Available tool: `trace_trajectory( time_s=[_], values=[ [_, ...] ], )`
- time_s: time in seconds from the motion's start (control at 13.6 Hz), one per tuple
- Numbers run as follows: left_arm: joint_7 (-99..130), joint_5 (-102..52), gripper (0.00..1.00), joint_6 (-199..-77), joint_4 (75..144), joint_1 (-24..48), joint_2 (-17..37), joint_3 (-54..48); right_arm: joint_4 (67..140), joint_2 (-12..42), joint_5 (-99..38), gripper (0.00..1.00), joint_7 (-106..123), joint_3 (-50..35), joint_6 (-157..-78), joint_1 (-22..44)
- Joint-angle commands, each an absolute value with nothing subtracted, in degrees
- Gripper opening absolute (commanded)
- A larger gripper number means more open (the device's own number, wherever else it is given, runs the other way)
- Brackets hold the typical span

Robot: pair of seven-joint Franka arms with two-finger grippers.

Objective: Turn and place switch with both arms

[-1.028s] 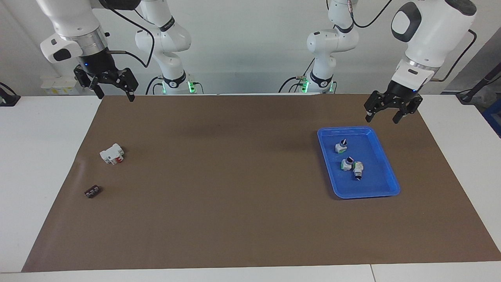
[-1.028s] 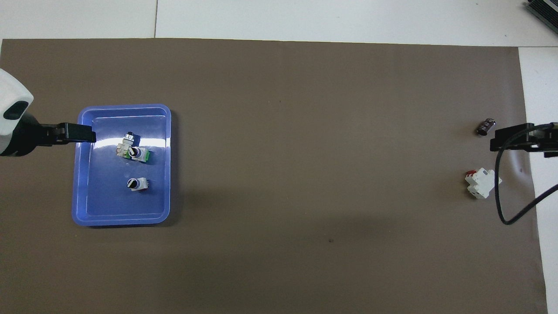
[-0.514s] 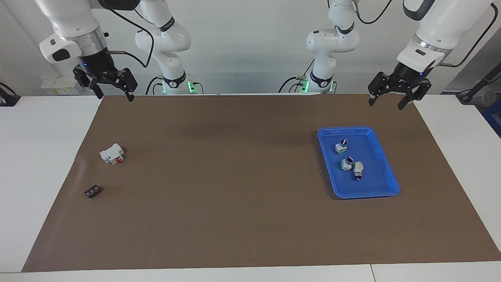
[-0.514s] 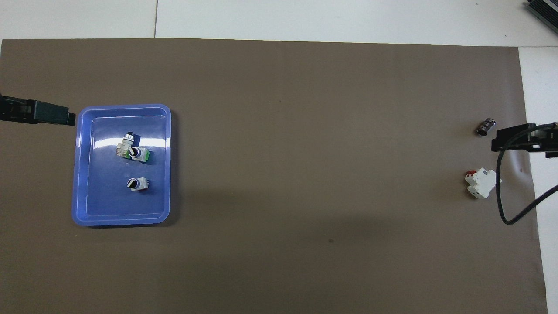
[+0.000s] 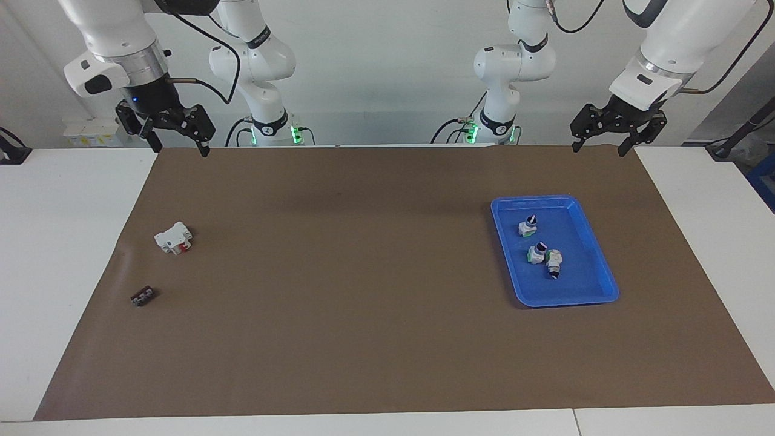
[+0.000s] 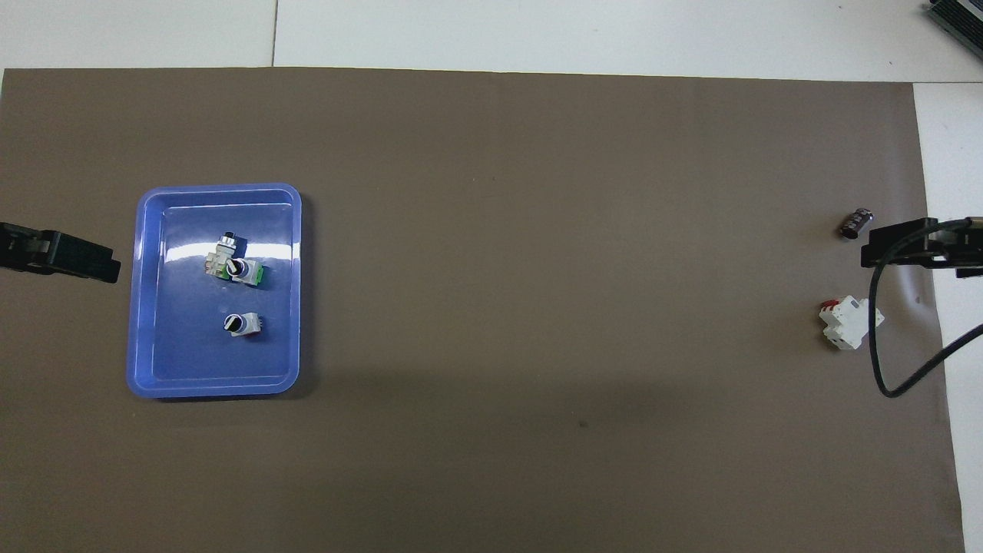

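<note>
facing view: left gripper (image 5: 599, 144) up in the air over the mat's (image 5: 375, 315) edge at the left arm's end of the table, fingers spread apart, holding nothing; right gripper (image 5: 175, 145) up over the mat's corner at the right arm's end, fingers also spread, holding nothing; blue tray (image 5: 596, 257) on the mat toward the left arm's end; three switches in it: lone switch (image 5: 528, 226) upright in the part of the tray nearer the robots, knob up; paired switch (image 5: 536, 252) and tipped switch (image 5: 553, 263) touching each other near the tray's middle, the tipped one lying over with its knob pointing away from the robots; white block with a red part (image 5: 173, 238) on the mat toward the right arm's end; small dark piece (image 5: 143, 296) farther from the robots than the block, well apart from it.

overhead view: only the tip of the left gripper (image 6: 77, 261) shows, just beside the tray's (image 6: 146, 307) rim, clear of it; right gripper (image 6: 906, 250) tip between the dark piece (image 6: 855, 223) and the block (image 6: 848, 322), a black cable looping over it; lone switch (image 6: 242, 323) nearer the robots than the pair; paired switch (image 6: 244, 270) shows a green face, tipped switch (image 6: 220, 255) touching it; all three inside the tray, none gripped.
</note>
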State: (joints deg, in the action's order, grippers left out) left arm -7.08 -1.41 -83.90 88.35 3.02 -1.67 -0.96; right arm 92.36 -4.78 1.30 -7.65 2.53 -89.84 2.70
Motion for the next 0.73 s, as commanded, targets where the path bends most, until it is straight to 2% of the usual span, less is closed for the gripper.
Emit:
trace_trajectory(
  time_s=[0.0,0.66],
  values=[
    [-8.0,-0.5,1.0,-82.1,87.8,3.8,-2.4,0.4,93.1,-5.7,1.3,1.0,-8.3,2.3,-89.5,2.5],
    [-7.8,-1.3,1.0,-81.1,89.3,2.0,-4.2,-0.1,93.2,-5.7,1.3,1.0,-8.3,2.3,-89.5,2.6]
  ],
)
